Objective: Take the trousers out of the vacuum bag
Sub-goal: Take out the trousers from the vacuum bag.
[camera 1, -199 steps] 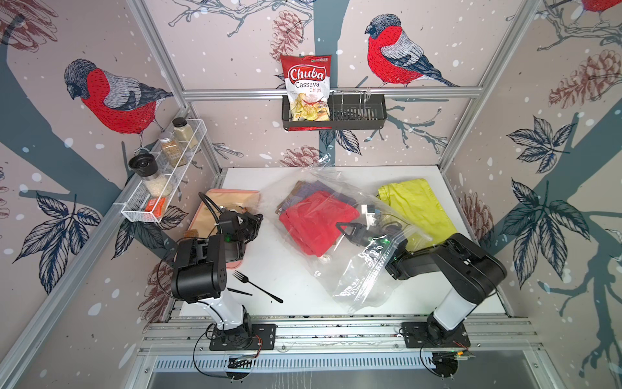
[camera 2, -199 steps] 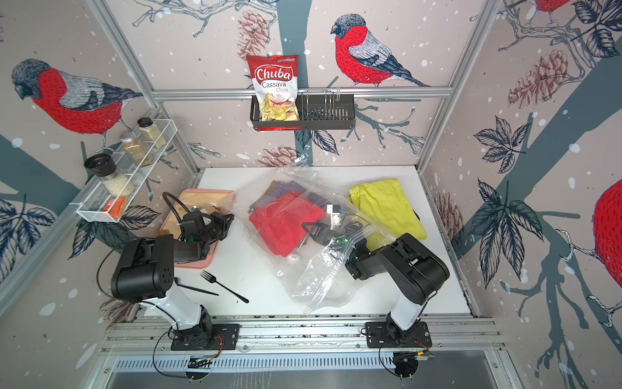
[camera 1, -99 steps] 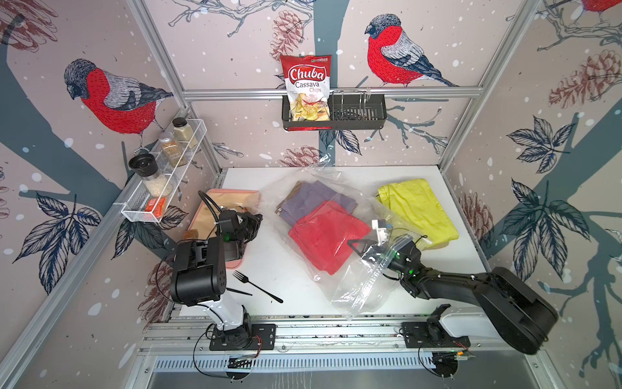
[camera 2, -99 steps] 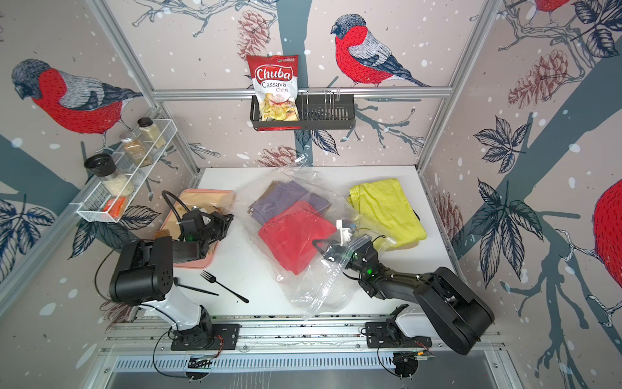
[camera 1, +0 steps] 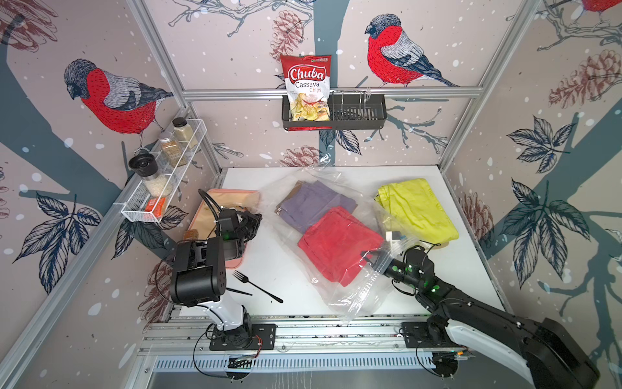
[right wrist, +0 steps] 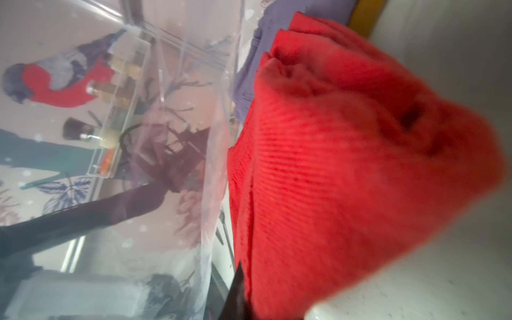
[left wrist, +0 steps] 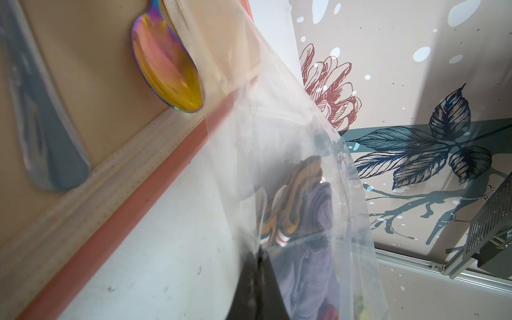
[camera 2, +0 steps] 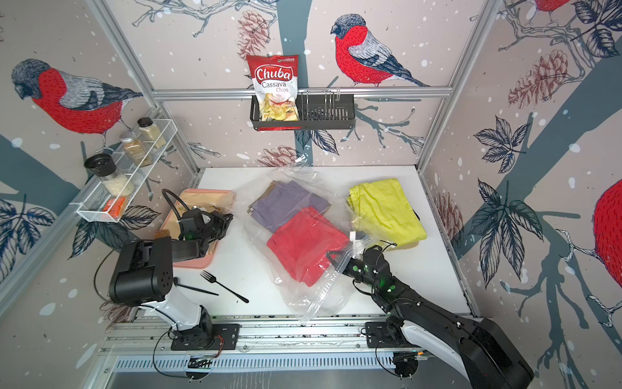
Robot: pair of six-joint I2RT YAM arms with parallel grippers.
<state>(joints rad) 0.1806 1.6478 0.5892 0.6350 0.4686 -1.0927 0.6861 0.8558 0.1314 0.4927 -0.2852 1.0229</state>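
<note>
As the right gripper (camera 1: 368, 258), clamped on the red trousers (camera 1: 336, 246), backed toward the desk's (camera 1: 269, 269) front edge, they slid toward the mouth of the bag (camera 1: 353, 296), left gripper (camera 1: 255, 219) pinching its far side.

The left gripper (left wrist: 259, 288), jaws closed, pinches the clear vacuum bag (left wrist: 277, 133). Through the film, at one o'clock, purple trousers (left wrist: 310, 266) and mustard-brown trousers (left wrist: 293, 188) show. At eleven o'clock an iridescent spoon (left wrist: 169, 69) lies on the beige surface of the pink-rimmed board (left wrist: 138, 205).

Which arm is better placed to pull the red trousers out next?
Right: the right gripper is shut on the red trousers at the vacuum bag's mouth; the left gripper grips its other side.
</note>
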